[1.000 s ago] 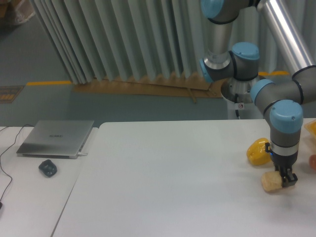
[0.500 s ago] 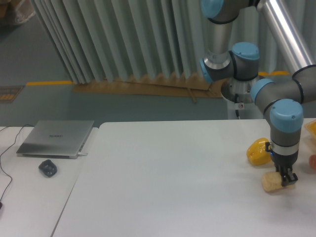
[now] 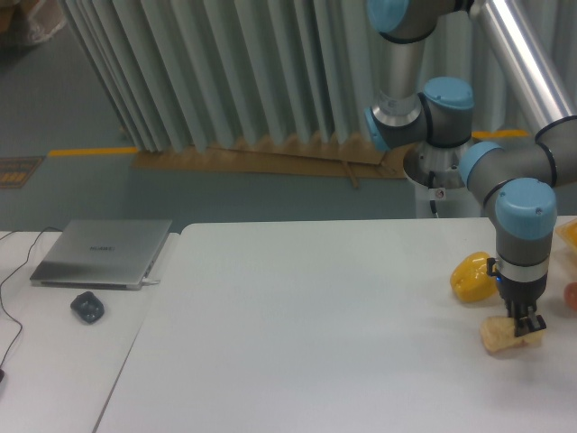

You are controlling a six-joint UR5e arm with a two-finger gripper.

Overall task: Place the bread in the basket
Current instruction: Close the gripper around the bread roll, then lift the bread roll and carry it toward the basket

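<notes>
The bread (image 3: 499, 336), a pale tan bumpy roll, is at the table's right side, just in front of the yellow pepper (image 3: 472, 276). My gripper (image 3: 525, 328) points straight down, its fingers shut on the roll's right end. The fingers hide that end. I cannot tell whether the roll rests on the table or is slightly raised. No basket shows clearly. A pale orange thing (image 3: 569, 235) is cut off by the right edge, and I cannot tell what it is.
A reddish object (image 3: 572, 296) peeks in at the right edge near the gripper. On a separate table at the left lie a closed silver laptop (image 3: 103, 253) and a dark mouse (image 3: 87, 308). The arm's base stands behind the table.
The fingers have closed in on the bread's right end. Gripper and roll have shifted slightly to the right.
</notes>
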